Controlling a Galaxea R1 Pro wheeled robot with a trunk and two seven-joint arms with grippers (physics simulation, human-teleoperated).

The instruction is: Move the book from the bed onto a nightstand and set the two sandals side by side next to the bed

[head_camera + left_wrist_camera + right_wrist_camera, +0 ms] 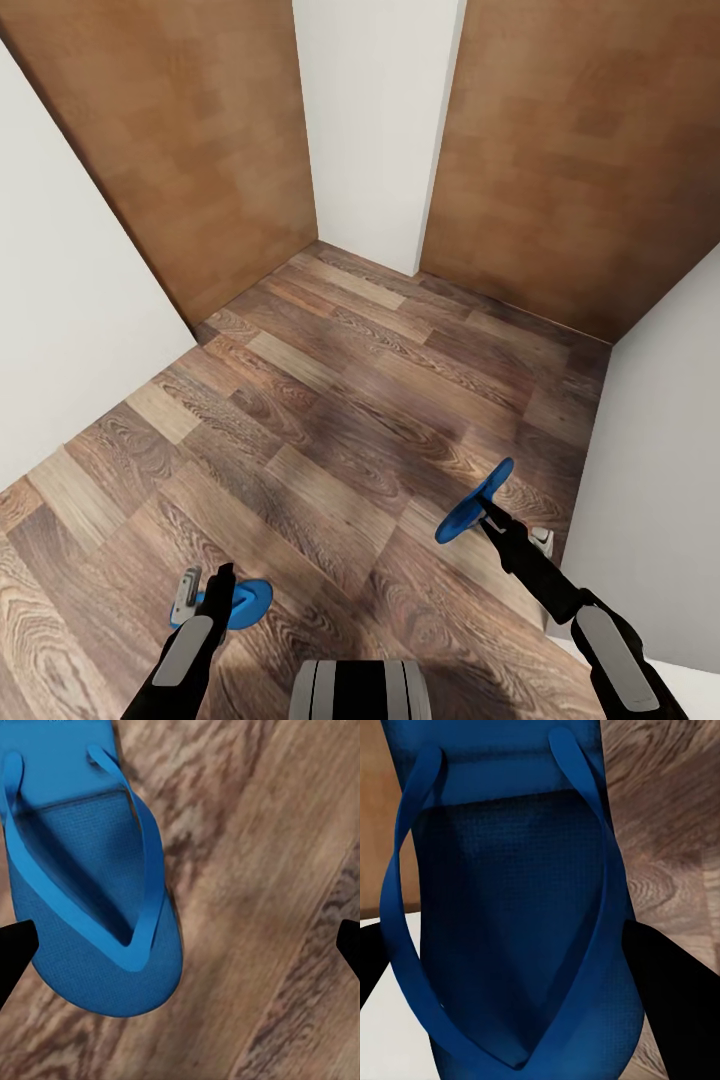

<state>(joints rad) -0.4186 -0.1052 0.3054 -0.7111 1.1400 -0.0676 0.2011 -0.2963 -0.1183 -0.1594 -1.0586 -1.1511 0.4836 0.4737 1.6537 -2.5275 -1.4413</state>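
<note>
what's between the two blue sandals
Bare wood-plank floor, seen in the head view: nothing lies between the sandal on the floor by the left gripper and the sandal in the right gripper.

The wood-plank floor (330,430) is seen bounded by white walls (70,330) and two brown doors (190,140).

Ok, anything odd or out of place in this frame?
Nothing damaged. Only the right gripper carries a blue sandal: one lies roughly flat on the floor by the open left gripper, the right gripper holds the other tilted on edge above the floor.
</note>
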